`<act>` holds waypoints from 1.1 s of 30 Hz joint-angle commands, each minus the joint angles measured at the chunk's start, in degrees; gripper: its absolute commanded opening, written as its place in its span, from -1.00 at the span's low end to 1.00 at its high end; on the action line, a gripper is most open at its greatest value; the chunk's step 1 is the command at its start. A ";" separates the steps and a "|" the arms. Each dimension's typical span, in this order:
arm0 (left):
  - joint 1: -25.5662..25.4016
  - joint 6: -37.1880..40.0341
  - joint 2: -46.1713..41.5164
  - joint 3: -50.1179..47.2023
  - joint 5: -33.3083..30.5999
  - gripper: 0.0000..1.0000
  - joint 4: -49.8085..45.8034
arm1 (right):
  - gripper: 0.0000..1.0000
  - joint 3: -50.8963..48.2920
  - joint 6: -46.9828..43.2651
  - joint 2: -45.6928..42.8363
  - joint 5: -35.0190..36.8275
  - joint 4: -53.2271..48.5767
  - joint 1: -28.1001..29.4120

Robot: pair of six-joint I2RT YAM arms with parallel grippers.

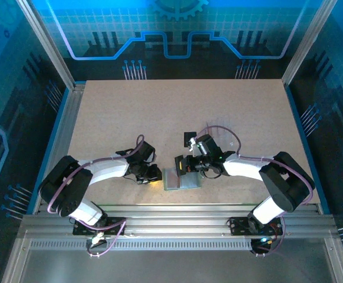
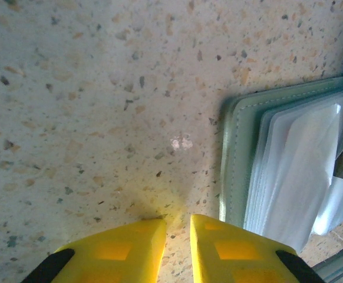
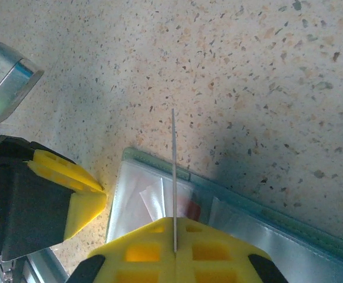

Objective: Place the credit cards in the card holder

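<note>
1. left gripper [image 1: 154, 175] is down low on the table [image 1: 130, 112], around 9 o'clock from the card holder [image 1: 183, 183]. On the left wrist cam its yellow fingers [image 2: 124, 252] are only a sliver apart, with bare tabletop showing through the gap, so nothing is pinched. The tip nearest the holder is right up against the holder's edge. Can't tell if it's actually touching
2. card holder is the pale grey-green sleeve lying flat near the front edge of the table, right between the two grippers. It's flipped open, and you can see the shiny clear pockets [image 2: 295, 171] inside from the left wrist
3. right gripper [image 1: 182, 165] hangs over the holder's 12 o'clock edge. On its own cam the fingers [image 3: 218, 250] are clamped tight on a thin card [image 3: 173, 171], which is seen dead edge-on, so I can't call the colour. The card sticks out toward 12 o'clock in that view and crosses the holder's rim above the pockets. Can't say whether it touches them
4. black card [image 1: 189, 138] is flat on the table at roughly 12 o'clock from the right gripper, a bit apart from the holder, nothing touching it
</note>
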 commanded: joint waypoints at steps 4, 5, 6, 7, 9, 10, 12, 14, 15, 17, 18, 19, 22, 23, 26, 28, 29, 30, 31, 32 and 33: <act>-0.85 -0.42 3.61 -1.26 -0.48 -0.55 2.59 | -1.00 -2.27 2.88 1.25 -3.38 2.33 -1.08; -0.81 -0.43 3.66 -1.24 -0.48 -0.56 2.63 | -1.00 -2.68 3.51 1.24 -3.91 2.86 -1.24; -0.84 -0.42 3.74 -1.31 -0.45 -0.56 2.67 | -1.00 -3.10 3.98 1.19 -4.33 3.32 -1.44; -0.79 -0.42 3.82 -1.33 -0.47 -0.56 2.74 | -1.00 -3.34 4.44 1.16 -4.58 3.61 -1.53; -0.87 -0.42 3.92 -1.33 -0.48 -0.56 2.81 | -1.00 -3.76 5.02 1.17 -5.03 4.02 -1.55; -0.87 -0.42 3.92 -1.41 -0.48 -0.56 2.92 | -1.00 -4.03 5.33 1.17 -5.36 4.38 -1.55; -0.80 -0.42 4.02 -1.56 -0.45 -0.56 3.02 | -1.00 -4.54 5.90 1.08 -6.02 5.01 -1.55; -0.85 -0.42 4.18 -1.61 -0.48 -0.56 3.16 | -1.00 -5.20 6.47 1.04 -6.68 5.82 -1.55; -0.85 -0.42 4.26 -1.68 -0.45 -0.56 3.20 | -1.00 -5.70 6.67 0.97 -7.11 6.37 -1.48; -0.81 -0.42 4.44 -1.68 -0.33 -0.56 3.47 | -1.00 -6.45 7.01 1.08 -7.76 7.03 -1.39; -0.82 -0.42 4.60 -1.64 -0.31 -0.56 3.55 | -1.00 -6.74 6.88 1.08 -7.87 7.08 -1.20; -0.82 -0.42 4.79 -1.51 -0.23 -0.56 3.60 | -1.00 -7.03 6.87 1.08 -7.87 7.08 -1.03; -0.89 -0.42 4.94 -1.55 -0.12 -0.56 3.73 | -1.00 -7.93 6.83 0.91 -8.10 7.16 -0.65; -0.85 -0.42 4.98 -1.50 -0.21 -0.56 3.78 | -1.00 -8.13 6.82 0.90 -8.27 7.21 -0.45; -0.82 -0.43 5.15 -1.61 -0.11 -0.56 3.90 | -1.00 -8.24 6.59 0.90 -8.32 6.95 0.50; -0.94 -0.34 5.41 -1.59 -0.12 -0.56 4.06 | -1.00 -8.20 6.48 1.23 -8.03 6.59 1.31; -0.95 -0.38 5.57 -1.59 -0.12 -0.56 4.12 | -1.00 -8.28 6.55 1.34 -7.89 6.62 1.57; -0.88 -0.42 5.67 -1.68 0.00 -0.56 4.25 | -1.00 -8.36 6.75 1.50 -7.82 6.93 1.90; -0.93 -0.42 5.76 -1.76 0.01 -0.56 4.42 | -1.00 -8.44 7.00 1.65 -7.80 7.23 2.16; -0.95 -0.52 5.92 -1.81 -0.03 -0.56 4.60 | -1.00 -8.40 7.11 1.93 -7.71 7.49 2.38; -0.99 -0.67 6.11 -1.85 0.04 -0.56 4.78 | -1.00 -8.33 7.35 2.25 -7.63 7.84 2.67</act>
